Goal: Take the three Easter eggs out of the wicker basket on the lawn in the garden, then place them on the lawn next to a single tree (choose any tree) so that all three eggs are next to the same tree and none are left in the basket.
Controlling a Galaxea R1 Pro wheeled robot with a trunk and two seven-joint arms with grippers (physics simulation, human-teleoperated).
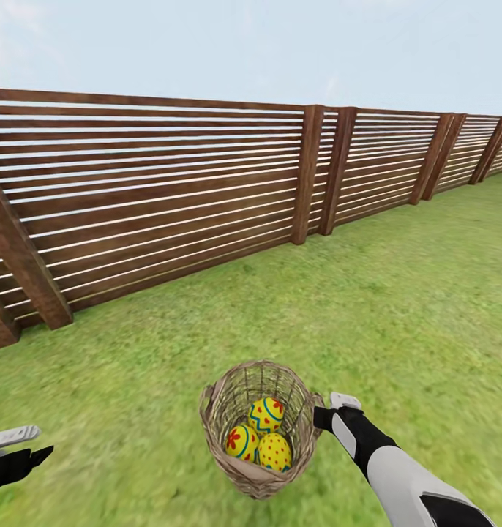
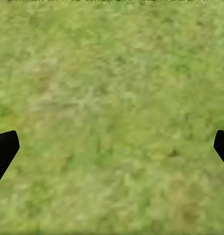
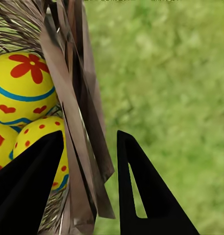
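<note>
Basket (image 1: 260, 432) low centre of frame on the lawn (image 1: 397, 307), three eggs (image 1: 260, 433) inside; right gripper (image 3: 87, 166) straddles its rim, fingers apart, left gripper (image 1: 13, 446) spread and empty lower left; best to clamp the rim squarely, avoiding eggs.

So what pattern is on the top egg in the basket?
Yellow with blue zigzag lines and red hearts on the top egg in the wicker basket; clearest in the head view.
</note>
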